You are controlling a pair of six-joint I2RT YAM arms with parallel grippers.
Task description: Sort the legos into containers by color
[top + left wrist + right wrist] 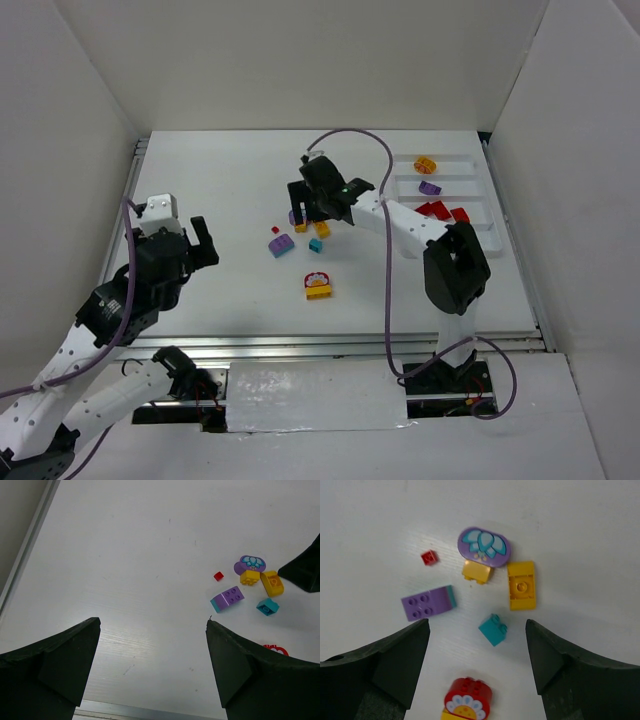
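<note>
Enclosing white walls (300,60), white table (220,190), loose legos (428,603), left tool (152,622) and right tool (477,622) spread apart.

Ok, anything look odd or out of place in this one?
Nothing is spilled or damaged. Three loose pieces mix colours: a purple brick with a teal end, and a red and a purple flower piece, each stacked on a yellow brick. As they are, none fits a single compartment of the tray.

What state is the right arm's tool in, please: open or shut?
Open. The right tool holds nothing: in its wrist view the fingers stand wide apart, the teal brick lying loose below the gap.
</note>
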